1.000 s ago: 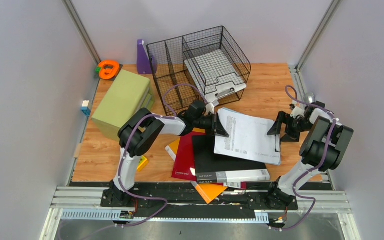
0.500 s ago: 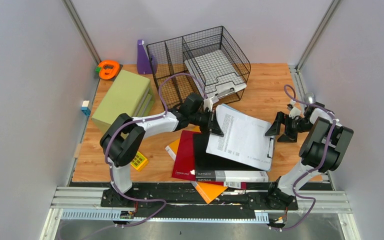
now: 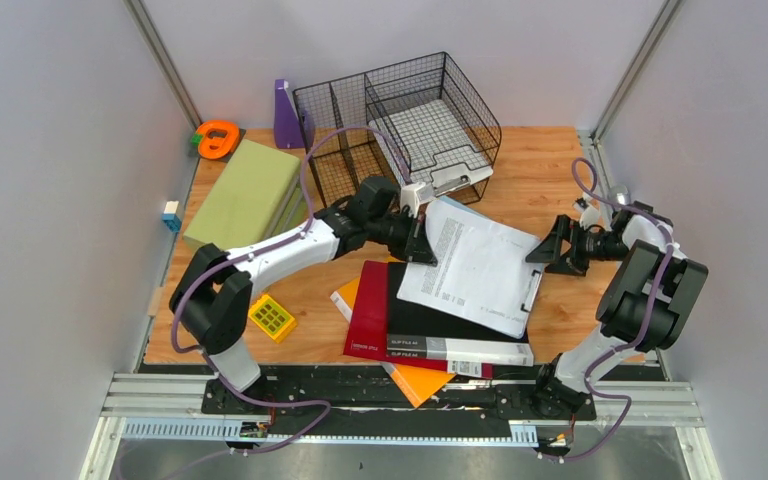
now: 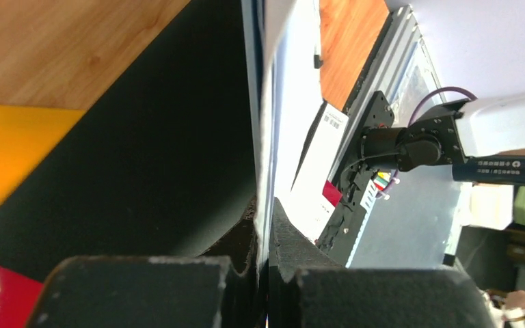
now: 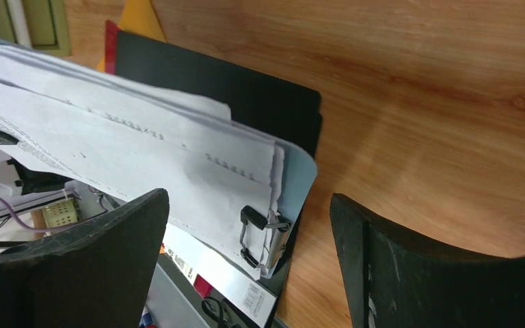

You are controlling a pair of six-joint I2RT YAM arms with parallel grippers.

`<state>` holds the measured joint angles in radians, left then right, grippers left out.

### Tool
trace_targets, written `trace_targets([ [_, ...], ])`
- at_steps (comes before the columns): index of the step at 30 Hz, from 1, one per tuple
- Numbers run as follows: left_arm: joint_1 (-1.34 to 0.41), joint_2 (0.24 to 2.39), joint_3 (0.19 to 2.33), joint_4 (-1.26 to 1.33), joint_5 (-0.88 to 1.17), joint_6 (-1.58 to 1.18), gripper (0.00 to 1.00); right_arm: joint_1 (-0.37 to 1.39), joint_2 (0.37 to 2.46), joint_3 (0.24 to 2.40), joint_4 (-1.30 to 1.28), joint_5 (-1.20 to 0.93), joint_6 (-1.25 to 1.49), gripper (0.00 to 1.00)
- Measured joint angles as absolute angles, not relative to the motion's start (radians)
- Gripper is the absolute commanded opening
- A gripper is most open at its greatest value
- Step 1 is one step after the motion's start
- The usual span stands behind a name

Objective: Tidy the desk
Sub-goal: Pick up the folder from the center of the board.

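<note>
The desk (image 3: 540, 165) is a light-brown wood-grain top. My left gripper (image 3: 422, 245) is shut on the left edge of a blue clipboard with printed paper (image 3: 470, 265) and holds it tilted above a black file (image 3: 440, 330) and a red file (image 3: 368, 315). In the left wrist view the paper edge (image 4: 268, 137) is pinched between the jaws. My right gripper (image 3: 550, 247) is open and empty just right of the clipboard's metal clip (image 5: 263, 236), apart from it.
A black wire tray (image 3: 425, 130) and wire file holder (image 3: 345, 150) stand at the back. A green box (image 3: 245, 200), purple holder (image 3: 285, 115), orange tape dispenser (image 3: 217, 138), yellow item (image 3: 270, 317) and orange folder (image 3: 415, 380) lie around.
My left gripper has lifted the clipboard and swung it back and left, its arm stretching out. The right gripper has shifted slightly left.
</note>
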<state>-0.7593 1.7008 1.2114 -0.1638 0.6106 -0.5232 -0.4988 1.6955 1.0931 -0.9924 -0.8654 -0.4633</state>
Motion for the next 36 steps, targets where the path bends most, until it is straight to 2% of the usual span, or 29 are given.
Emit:
trace_targets([
  [9,-0.727,1.596,1.346,-0.211,0.638,-0.431,0.0,-0.499,1.666,1.12,-1.064,-1.094,-0.547,0.91],
  [20,-0.642,1.67,1.449,-0.125,0.823,-0.55,0.0,-0.486,1.642,1.227,-1.149,-1.361,-0.651,0.89],
  [22,-0.635,1.687,1.457,-0.117,0.846,-0.57,0.0,-0.483,1.643,1.245,-1.165,-1.409,-0.67,0.83],
  [25,-0.619,1.711,1.483,-0.112,0.881,-0.598,0.0,-0.474,1.646,1.279,-1.218,-1.452,-0.717,0.68],
  [27,-0.603,1.728,1.516,-0.112,0.905,-0.612,0.0,-0.455,1.654,1.314,-1.271,-1.473,-0.764,0.52],
  [30,-0.577,1.763,1.607,-0.157,0.934,-0.612,0.03,-0.421,1.678,1.372,-1.375,-1.491,-0.848,0.17],
  [32,-0.556,1.792,1.692,-0.216,0.937,-0.592,0.1,-0.415,1.698,1.402,-1.428,-1.521,-0.878,0.01],
  [35,-0.528,1.882,1.883,-0.362,0.937,-0.547,0.26,-0.408,1.705,1.433,-1.5,-1.57,-0.891,0.0],
  [36,-0.521,1.918,1.948,-0.406,0.934,-0.532,0.35,-0.408,1.706,1.446,-1.509,-1.567,-0.896,0.0],
])
